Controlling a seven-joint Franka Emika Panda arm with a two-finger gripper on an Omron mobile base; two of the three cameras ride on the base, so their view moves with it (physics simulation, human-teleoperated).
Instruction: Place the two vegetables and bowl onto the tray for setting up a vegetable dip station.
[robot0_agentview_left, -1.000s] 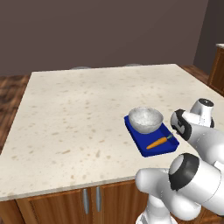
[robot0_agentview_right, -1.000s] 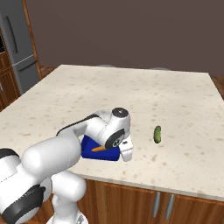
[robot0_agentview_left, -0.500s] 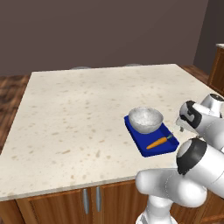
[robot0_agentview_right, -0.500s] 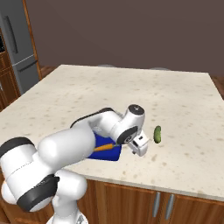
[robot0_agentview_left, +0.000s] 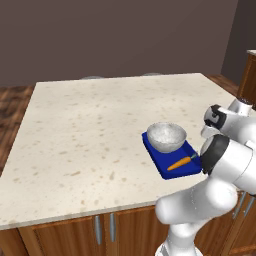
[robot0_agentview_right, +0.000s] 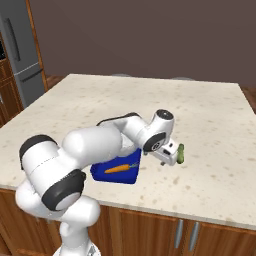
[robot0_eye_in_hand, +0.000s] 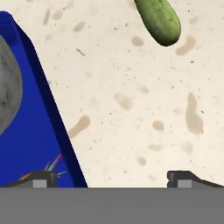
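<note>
- The jaws stand wide apart with nothing between them: in the hand view the two dark tips of the gripper (robot0_eye_in_hand: 113, 177) sit far from each other at the bottom, one over the tray's rim and one over bare counter.
- The dark green cucumber (robot0_eye_in_hand: 158, 18) lies on the speckled counter (robot0_eye_in_hand: 131, 100) ahead of the gripper, apart from both tips and untouched; its upper end is cut off by the top edge of the hand view.
- In the right base view the cucumber (robot0_agentview_right: 180, 153) lies just beyond the gripper (robot0_agentview_right: 170, 154), to the right of the tray and off it.
- The blue tray (robot0_agentview_left: 159, 163) sits near the counter's front right edge in the left base view; in the hand view its raised rim (robot0_eye_in_hand: 48, 105) runs diagonally on the left side.
- The carrot (robot0_agentview_left: 179, 163) lies flat on the tray, in its nearer part, with its green top pointing toward the robot's arm; in the right base view the carrot (robot0_agentview_right: 119, 168) lies on the tray (robot0_agentview_right: 100, 172) just below the forearm.
- The speckled whitish-grey bowl (robot0_agentview_left: 166, 137) stands upright on the far part of the tray, close to the carrot; whether they touch cannot be made out. A grey curve of the bowl (robot0_eye_in_hand: 8, 92) shows at the left edge of the hand view.
- The rest of the counter (robot0_agentview_left: 95, 125) spreads pale and speckled to the left, above wooden cabinet doors (robot0_agentview_left: 75, 232) with metal handles.
- A grey refrigerator (robot0_agentview_right: 20, 55) stands at the far left of the right base view.
</note>
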